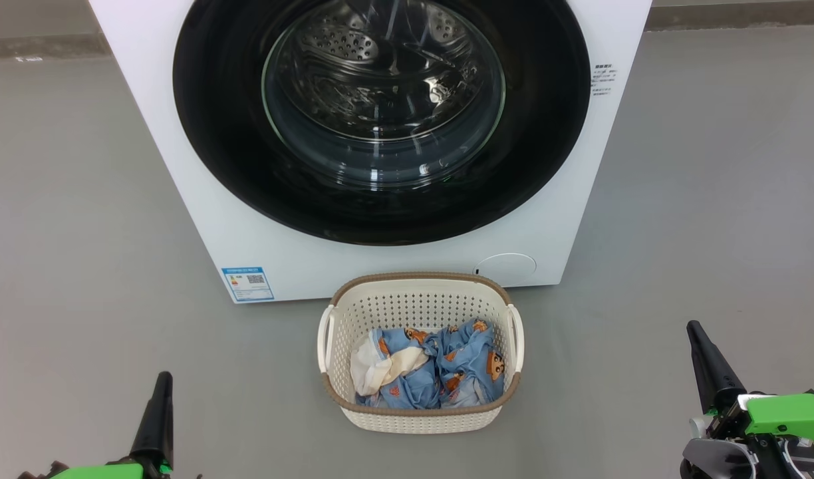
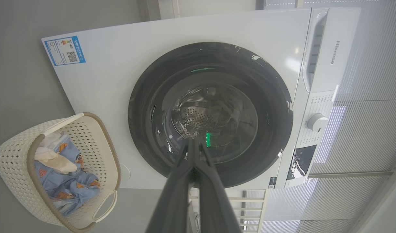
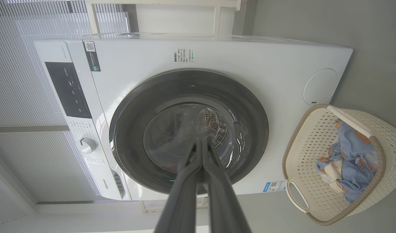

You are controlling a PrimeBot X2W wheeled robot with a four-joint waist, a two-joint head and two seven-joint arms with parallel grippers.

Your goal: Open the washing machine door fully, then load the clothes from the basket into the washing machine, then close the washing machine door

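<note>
The white washing machine (image 1: 181, 166) stands ahead on the grey floor, its round glossy black door (image 1: 234, 166) flush against the front. Through the glass window the steel drum shows. Right before the machine sits the cream perforated basket (image 1: 420, 306) with a brown rim, holding light blue printed clothes (image 1: 460, 366) and a cream-white cloth (image 1: 380, 369). My left gripper (image 1: 163, 379) is low at the left, fingers together and empty. My right gripper (image 1: 694, 327) is low at the right, also shut on nothing. Both are well short of the machine.
Grey floor spreads on both sides of the basket and machine. A blue energy sticker (image 1: 247, 284) is on the machine's lower left front. In the wrist views, the control panel with a dial (image 2: 317, 122) shows on the machine's front, and pale slatted blinds (image 3: 23, 106) appear behind the machine.
</note>
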